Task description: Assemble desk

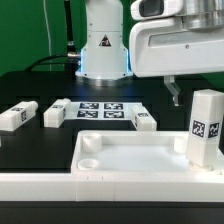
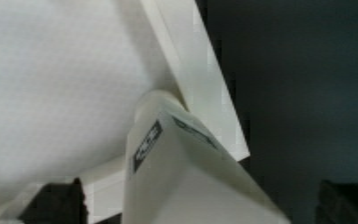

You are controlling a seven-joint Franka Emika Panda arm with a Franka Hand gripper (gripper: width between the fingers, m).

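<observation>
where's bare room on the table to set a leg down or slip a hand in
Free: the black table on the exterior view's left, between the two lying legs and the desk top; also the desk top's bare floor. Crowded: the strip behind it, with marker board and a third leg, and the corner holding the upright leg.

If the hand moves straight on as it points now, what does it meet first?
Most likely the upright leg on the desk top; the wrist view shows it right ahead of the open hand. Depth is unclear.
</observation>
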